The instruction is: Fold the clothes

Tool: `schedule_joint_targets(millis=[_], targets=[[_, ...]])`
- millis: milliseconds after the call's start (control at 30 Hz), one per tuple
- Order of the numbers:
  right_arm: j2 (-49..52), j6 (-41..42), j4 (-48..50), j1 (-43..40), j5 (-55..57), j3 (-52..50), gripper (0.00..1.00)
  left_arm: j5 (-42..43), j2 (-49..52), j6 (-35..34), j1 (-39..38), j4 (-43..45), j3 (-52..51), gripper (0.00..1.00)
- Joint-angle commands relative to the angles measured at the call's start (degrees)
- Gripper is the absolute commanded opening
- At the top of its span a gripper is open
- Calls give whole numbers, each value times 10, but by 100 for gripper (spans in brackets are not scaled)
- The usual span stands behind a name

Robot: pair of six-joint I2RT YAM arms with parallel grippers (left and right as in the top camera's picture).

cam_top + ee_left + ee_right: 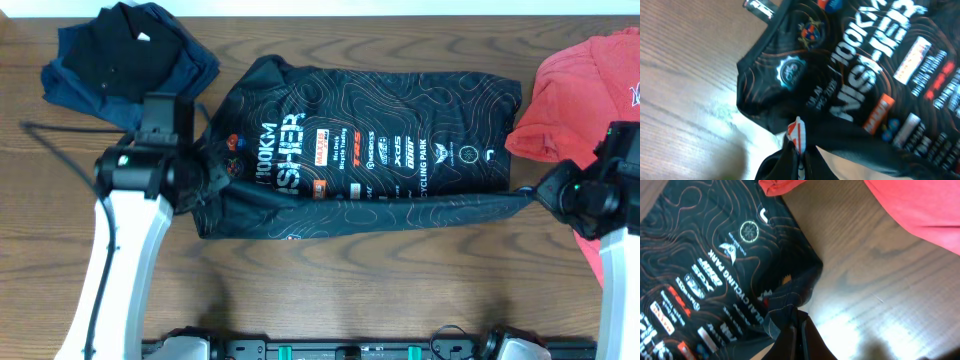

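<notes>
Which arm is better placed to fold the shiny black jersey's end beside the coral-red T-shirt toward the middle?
Right, probably. The right gripper pinches the shiny black sports jersey at that end's near corner, while the left gripper holds the opposite end.

One jersey (380, 150) — one T-shirt (585, 85) — two dark garments (120, 50)

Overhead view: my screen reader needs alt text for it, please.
A black jersey lies spread across the wooden table, the left gripper and right gripper pinching its ends. A red T-shirt lies right, dark garments upper left.
</notes>
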Motion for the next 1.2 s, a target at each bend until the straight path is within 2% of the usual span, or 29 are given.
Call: schedule_joint_targets(millis=[0, 267, 533, 767, 800, 833, 867, 900, 933, 967, 1033, 1167], targets=[[27, 21, 23, 2, -3, -31, 4, -47, 36, 3, 2, 16, 0, 6], [70, 20, 100, 2, -18, -102, 4, -112, 89, -3, 3, 45, 0, 6], [85, 21, 181, 5, -46, -134, 5, -113, 93, -3, 3, 109, 0, 7], [87, 21, 211, 14, -45, -137, 12, -113, 94, -3, 3, 137, 0, 17], [88, 21, 215, 16, -45, -137, 17, -113, 96, -3, 3, 140, 0, 27], [88, 20, 219, 17, -45, -137, 28, -113, 97, -3, 3, 144, 0, 42], [88, 20, 222, 19, -45, -137, 43, -113, 99, -3, 3, 147, 0, 64], [88, 20, 226, 21, -45, -137, 61, -113, 99, -3, 3, 147, 0, 76], [88, 17, 229, 21, -45, -137, 74, -113, 99, 2, 3, 147, 0, 82], [88, 17, 231, 21, -45, -136, 79, -113, 99, 12, 3, 146, 0, 85], [88, 5, 225, 20, -45, -130, 84, -113, 99, 26, 3, 141, 0, 91], [85, -11, 189, 20, -47, -103, 87, -109, 96, 29, 3, 110, 0, 92]])
